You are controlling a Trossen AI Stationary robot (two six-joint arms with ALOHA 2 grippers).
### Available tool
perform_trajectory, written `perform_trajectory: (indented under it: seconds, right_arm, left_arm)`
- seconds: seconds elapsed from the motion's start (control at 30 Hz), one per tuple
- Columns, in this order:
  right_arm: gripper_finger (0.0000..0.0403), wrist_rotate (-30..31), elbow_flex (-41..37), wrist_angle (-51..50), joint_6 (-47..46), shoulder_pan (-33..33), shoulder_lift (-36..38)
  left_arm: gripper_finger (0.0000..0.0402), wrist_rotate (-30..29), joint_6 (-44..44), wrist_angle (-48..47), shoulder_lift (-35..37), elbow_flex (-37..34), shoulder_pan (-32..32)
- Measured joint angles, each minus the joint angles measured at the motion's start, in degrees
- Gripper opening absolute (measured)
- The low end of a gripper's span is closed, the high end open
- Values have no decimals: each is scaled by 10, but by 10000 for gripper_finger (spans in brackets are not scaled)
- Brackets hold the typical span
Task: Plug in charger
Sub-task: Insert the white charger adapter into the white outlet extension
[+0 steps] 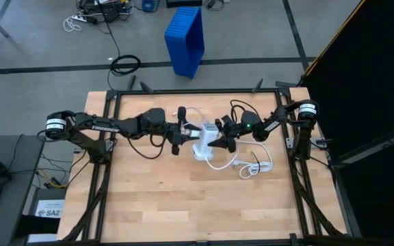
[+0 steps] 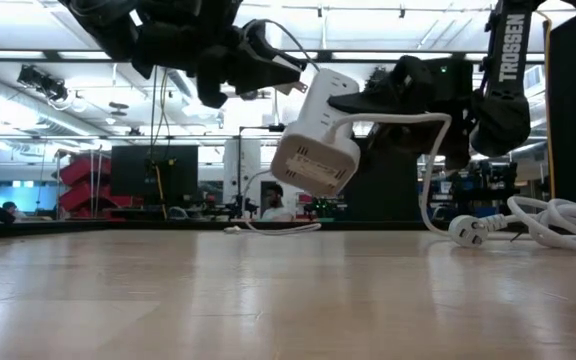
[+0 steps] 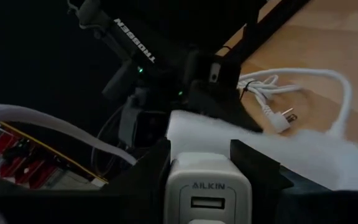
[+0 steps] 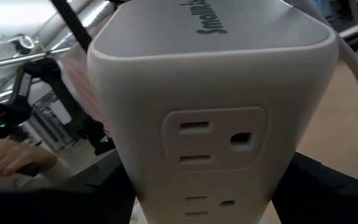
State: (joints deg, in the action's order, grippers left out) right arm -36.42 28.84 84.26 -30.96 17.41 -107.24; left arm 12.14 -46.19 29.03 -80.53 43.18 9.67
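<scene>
White hard plastic, the charger [image 3: 199, 186] sits clamped in your left gripper [image 3: 199, 163], raised above the table [image 1: 183, 198] at its middle. Your right gripper [image 1: 219, 139] grips the outlet block [image 4: 210, 118] facing it. Light, rigid, slick: hold its flat sides.

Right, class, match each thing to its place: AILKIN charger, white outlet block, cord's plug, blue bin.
Things:
1. AILKIN charger
2. white outlet block
3. cord's plug
4. blue bin

Places:
A. held tilted above the table by the right gripper
B. on the floor beyond the table
C. between the fingers of the left gripper
D. lying on the table

Pairs: 1-C, 2-A, 3-D, 4-B
</scene>
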Motion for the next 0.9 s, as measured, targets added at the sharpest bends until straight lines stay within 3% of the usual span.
perform_trajectory:
  seconds: [0.33,0.9]
  right_arm:
    - [263,-9,3,21,0,-12,0]
    - [263,-11,36,10,-34,-28,-1]
  left_arm:
    - [123,37,12,16,0,0,0]
    - [123,35,14,2,2,2,-11]
